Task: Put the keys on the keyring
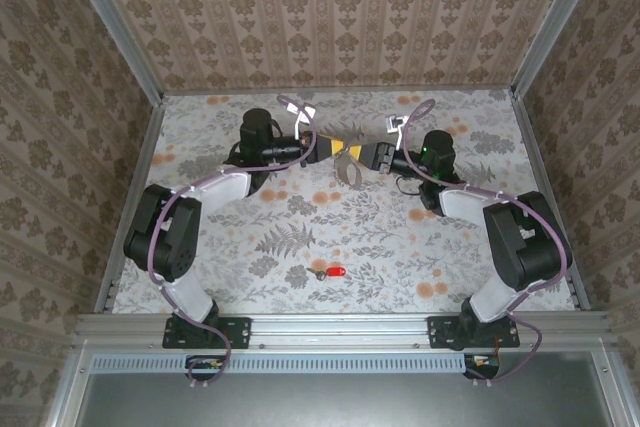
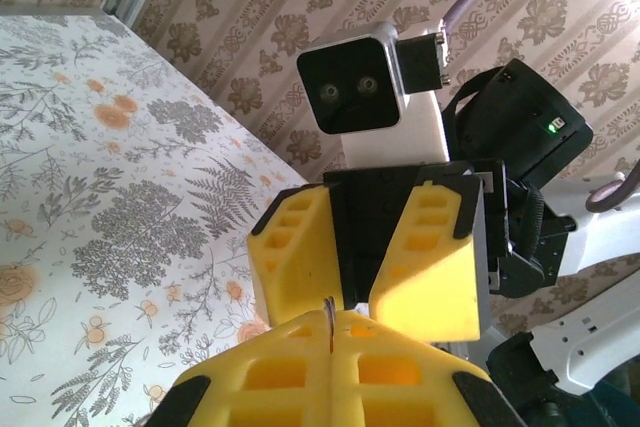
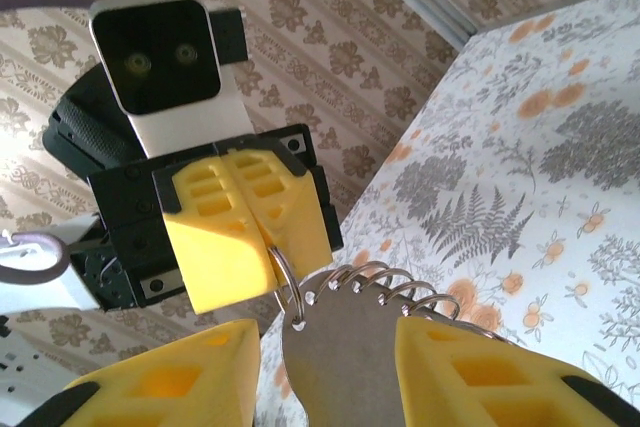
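Right wrist view: the keyring [image 3: 342, 362] hangs between the two grippers. Its wire loop is pinched in the shut jaws of the left gripper [image 3: 268, 247], left of the frame's middle. Its flat grey plate sits between the jaws of the right gripper [image 2: 360, 297] at the bottom edge; they stand partly apart, with a sliver of gap on the plate's left side. In the top view both grippers meet at upper centre above the counter [image 1: 400, 237]. The red key [image 1: 333, 274] lies on the counter at lower centre, well apart from both jaws.
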Motion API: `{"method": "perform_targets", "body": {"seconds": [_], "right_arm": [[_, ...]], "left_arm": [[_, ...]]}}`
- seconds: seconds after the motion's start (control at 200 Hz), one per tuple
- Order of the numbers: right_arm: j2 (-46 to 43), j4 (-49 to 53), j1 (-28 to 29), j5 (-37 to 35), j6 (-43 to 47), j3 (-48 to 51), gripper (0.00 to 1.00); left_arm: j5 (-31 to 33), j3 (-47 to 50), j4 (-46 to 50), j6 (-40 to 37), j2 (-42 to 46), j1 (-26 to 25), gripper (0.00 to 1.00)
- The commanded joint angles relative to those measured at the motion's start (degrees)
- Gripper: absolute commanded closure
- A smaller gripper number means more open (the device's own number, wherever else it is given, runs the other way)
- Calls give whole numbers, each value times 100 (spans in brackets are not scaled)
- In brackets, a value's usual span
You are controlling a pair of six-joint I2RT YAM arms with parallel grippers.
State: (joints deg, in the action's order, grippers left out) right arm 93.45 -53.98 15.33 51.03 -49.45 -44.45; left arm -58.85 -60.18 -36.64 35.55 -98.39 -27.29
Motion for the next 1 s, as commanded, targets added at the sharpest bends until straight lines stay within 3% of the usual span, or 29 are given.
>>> {"method": "perform_targets", "body": {"seconds": [0.0, 0.995], "right_arm": [[-151, -250, 37, 234, 95, 59, 61], [-218, -253, 87, 152, 15, -158, 75]], "left_arm": [[-284, -244, 47, -213, 134, 0, 100], [-434, -327, 254, -338, 30, -180, 100]]}}
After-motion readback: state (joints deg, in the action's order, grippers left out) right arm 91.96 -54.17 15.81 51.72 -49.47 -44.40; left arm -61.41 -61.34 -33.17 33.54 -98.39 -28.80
